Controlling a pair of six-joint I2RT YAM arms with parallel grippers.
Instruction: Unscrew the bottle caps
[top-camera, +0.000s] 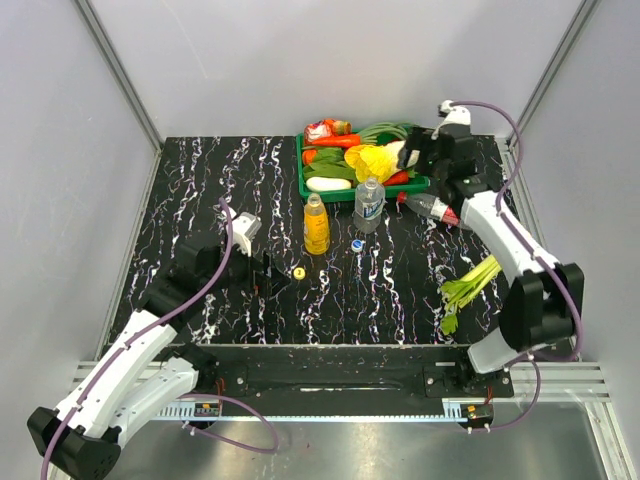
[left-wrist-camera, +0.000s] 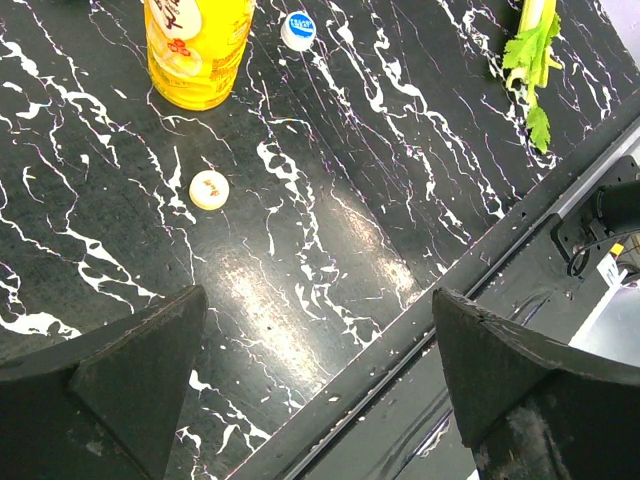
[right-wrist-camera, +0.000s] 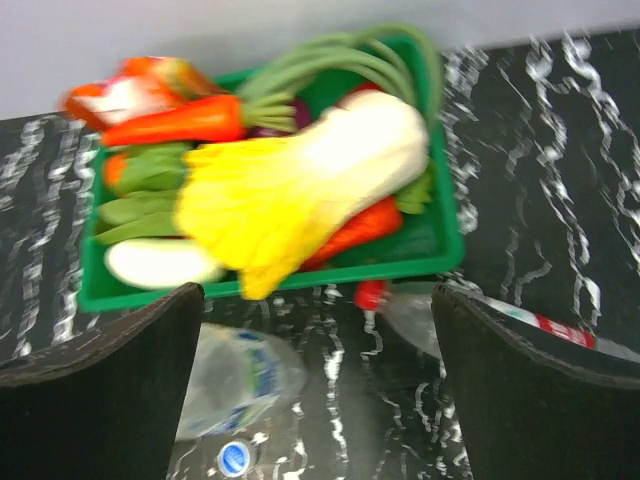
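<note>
The green tray at the far side of the tabletop is heaped with vegetables, a carrot among them. Just in front of it stand the orange juice bottle and the water bottle. The red-labelled bottle lies on its side beside the tray, with the red cap on its neck.

My left jaws are spread wide and empty. The yellow cap lies loose on the tabletop just ahead of them, and the blue cap lies farther off. My right jaws, equally wide and empty, hang above the tray's near edge, over the red cap.
</note>
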